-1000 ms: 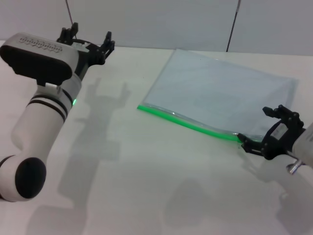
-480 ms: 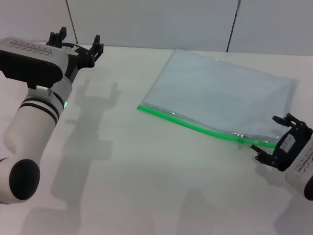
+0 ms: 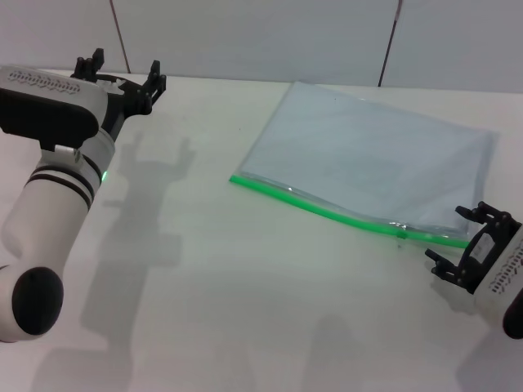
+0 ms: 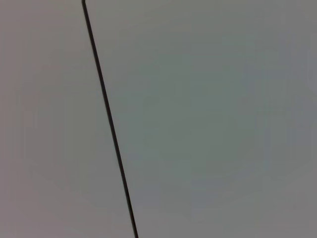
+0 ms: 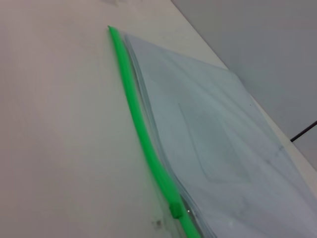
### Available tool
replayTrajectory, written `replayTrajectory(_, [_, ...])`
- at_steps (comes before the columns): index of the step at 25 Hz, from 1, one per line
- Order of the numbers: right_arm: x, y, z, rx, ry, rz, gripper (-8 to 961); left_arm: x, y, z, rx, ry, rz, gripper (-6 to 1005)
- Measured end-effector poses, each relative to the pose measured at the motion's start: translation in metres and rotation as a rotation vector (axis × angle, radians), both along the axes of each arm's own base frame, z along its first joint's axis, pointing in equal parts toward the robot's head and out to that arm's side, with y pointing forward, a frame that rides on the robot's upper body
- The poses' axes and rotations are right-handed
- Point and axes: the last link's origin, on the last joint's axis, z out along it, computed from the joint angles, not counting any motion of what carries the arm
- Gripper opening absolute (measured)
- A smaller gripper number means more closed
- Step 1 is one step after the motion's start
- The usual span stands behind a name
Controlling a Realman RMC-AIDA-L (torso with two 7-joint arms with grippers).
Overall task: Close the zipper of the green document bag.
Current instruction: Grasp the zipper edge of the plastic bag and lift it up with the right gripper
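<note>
The green document bag (image 3: 368,151) lies flat at the back right of the white table, a pale translucent pouch. Its zipper (image 3: 327,211) is the bright green strip along the near long edge. The small slider tab (image 3: 400,233) sits toward the right end of that strip. My right gripper (image 3: 464,242) hovers open at the strip's right end, a short way right of the slider, with nothing between its fingers. The right wrist view shows the zipper (image 5: 143,134) running along the bag (image 5: 223,148), with the slider (image 5: 176,209) close by. My left gripper (image 3: 121,72) is open, raised at the far left.
The white table (image 3: 245,310) spreads in front of the bag. A grey wall with dark vertical seams (image 3: 391,41) stands behind it. The left wrist view shows only that wall and one seam (image 4: 109,124). The large left arm (image 3: 57,188) fills the left side.
My right gripper has drawn back to the right, off the slider, to the strip's end. The left arm has swung a little further left. The bag has stayed put.
</note>
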Motion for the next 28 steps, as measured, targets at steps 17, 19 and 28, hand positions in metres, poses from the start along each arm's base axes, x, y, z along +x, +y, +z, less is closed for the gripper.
replayTrajectory(17, [0.013,0.004,0.005,0.034,-0.060,-0.003,777,-0.005,0.000,0.007,0.024,-0.014,0.020,871])
replayTrajectory(19, [0.013,0.004,0.005,0.044,-0.063,0.002,777,-0.006,0.001,0.007,0.022,-0.016,0.025,871])
replayTrajectory(28, [0.018,0.007,0.001,0.062,-0.071,0.011,776,-0.005,0.004,0.007,0.010,-0.027,0.039,871])
